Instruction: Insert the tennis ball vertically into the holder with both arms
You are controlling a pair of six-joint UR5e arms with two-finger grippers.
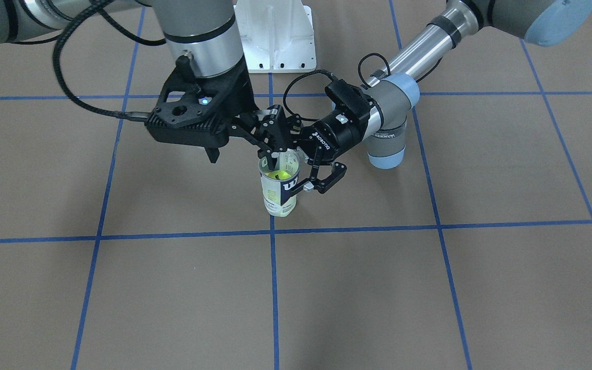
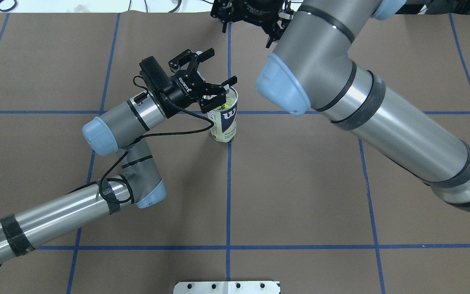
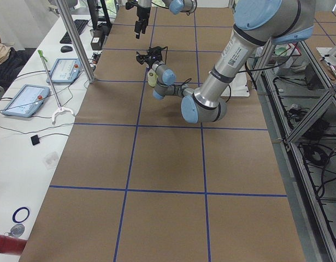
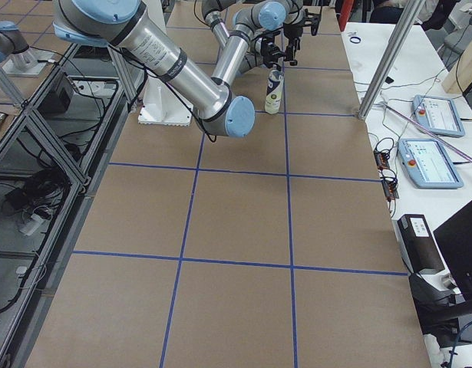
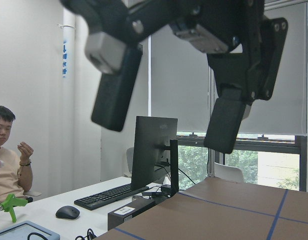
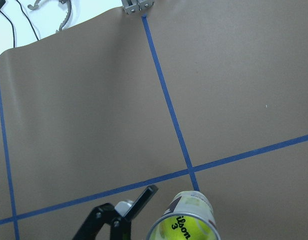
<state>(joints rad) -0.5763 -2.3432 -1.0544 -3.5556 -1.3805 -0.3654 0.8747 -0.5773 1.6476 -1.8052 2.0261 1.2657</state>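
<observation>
The holder (image 1: 279, 192) is a clear can with a white and navy label, standing upright on a blue tape crossing (image 2: 223, 122). A yellow-green tennis ball (image 6: 184, 229) lies inside it just under the rim, with no fingers around it (image 1: 277, 176). My right gripper (image 1: 274, 156) hangs well forward of the can and looks open. My left gripper (image 1: 324, 180) is open beside the can (image 2: 222, 66). Its nearer finger (image 6: 136, 202) sits just above the can. The can is not between the left jaws.
The white pedestal base (image 1: 275, 38) stands behind the can at the robot's side (image 2: 227, 287). A metal post (image 4: 381, 61) and a desk with tablets (image 4: 431, 161) border the far table edge. A seated person (image 5: 8, 155) shows at that desk.
</observation>
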